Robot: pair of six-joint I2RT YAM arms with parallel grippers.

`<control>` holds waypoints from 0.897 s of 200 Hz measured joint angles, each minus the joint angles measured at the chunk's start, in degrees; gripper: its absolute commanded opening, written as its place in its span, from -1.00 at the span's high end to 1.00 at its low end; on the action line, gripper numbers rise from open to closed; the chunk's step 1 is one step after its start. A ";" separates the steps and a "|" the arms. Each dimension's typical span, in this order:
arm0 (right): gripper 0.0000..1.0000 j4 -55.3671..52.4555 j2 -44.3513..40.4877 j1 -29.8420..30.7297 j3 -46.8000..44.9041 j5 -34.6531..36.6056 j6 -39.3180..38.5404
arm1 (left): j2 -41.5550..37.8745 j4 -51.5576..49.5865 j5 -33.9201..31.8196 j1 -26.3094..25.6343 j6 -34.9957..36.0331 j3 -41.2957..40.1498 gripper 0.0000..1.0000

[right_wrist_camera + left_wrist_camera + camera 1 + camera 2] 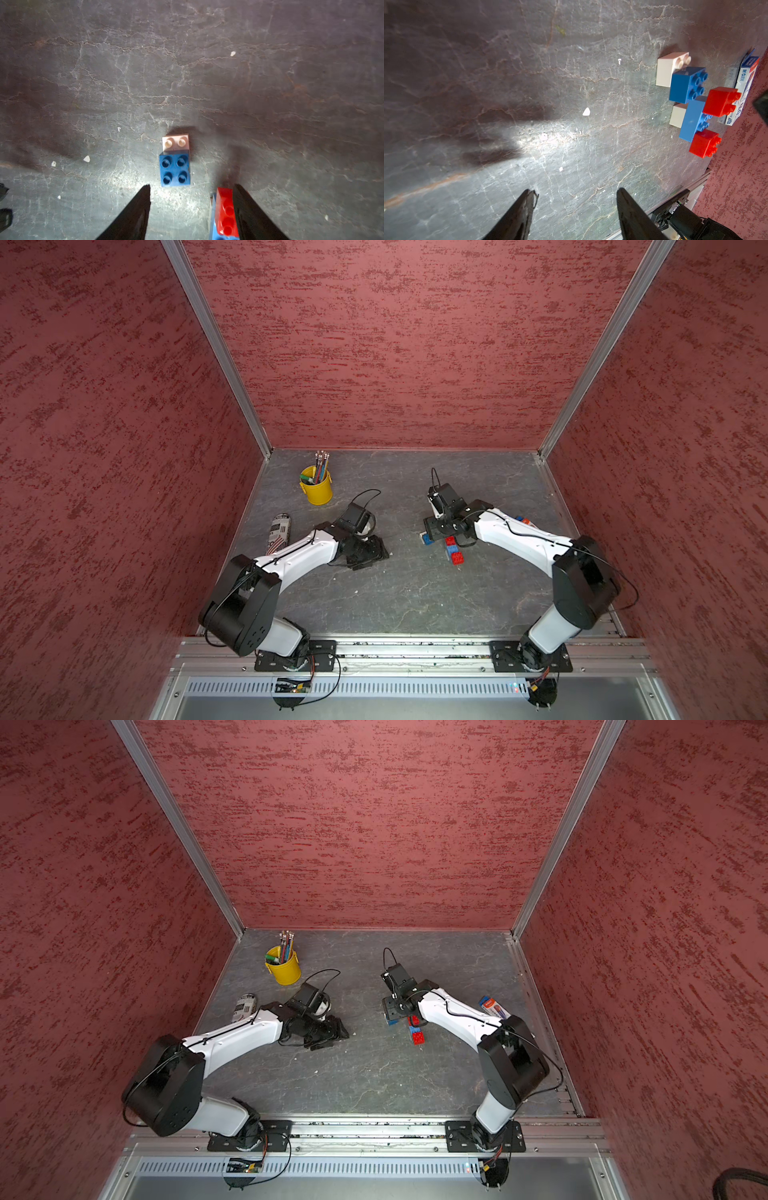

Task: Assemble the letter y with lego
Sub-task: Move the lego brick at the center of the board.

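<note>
Plainly, the left gripper (576, 190) gapes over veined stone (529, 83); the right gripper (192, 185) too (studded red brick (225, 209) lower right).

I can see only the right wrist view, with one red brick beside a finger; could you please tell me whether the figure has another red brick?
Observer: Yes. In the left wrist view a second red brick sits on the other end of the long blue brick.
Operator: Is anything under that long blue brick?
Observer: A white brick pokes out from beneath its side.
Operator: And what is the other arm doing?
Observer: The left gripper is apart from the bricks, jaws open, with only bare table between them.
</note>
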 measured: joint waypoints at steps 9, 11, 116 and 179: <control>-0.32 0.04 1.84 0.00 0.79 -0.48 -0.46 | -0.35 -0.04 -0.17 0.00 -0.07 -0.37 -0.31; -0.32 0.09 2.14 0.00 0.87 -0.52 -0.48 | -0.42 -0.07 -0.24 0.00 -0.11 -0.42 -0.31; 0.23 3.67 13.03 0.04 3.61 -5.35 -3.50 | -1.77 -0.20 -1.29 0.92 -0.87 -2.32 -0.31; 0.35 3.43 13.38 3.37 6.45 -7.21 -5.18 | -2.12 -0.39 -1.29 1.40 -1.03 -2.95 -0.31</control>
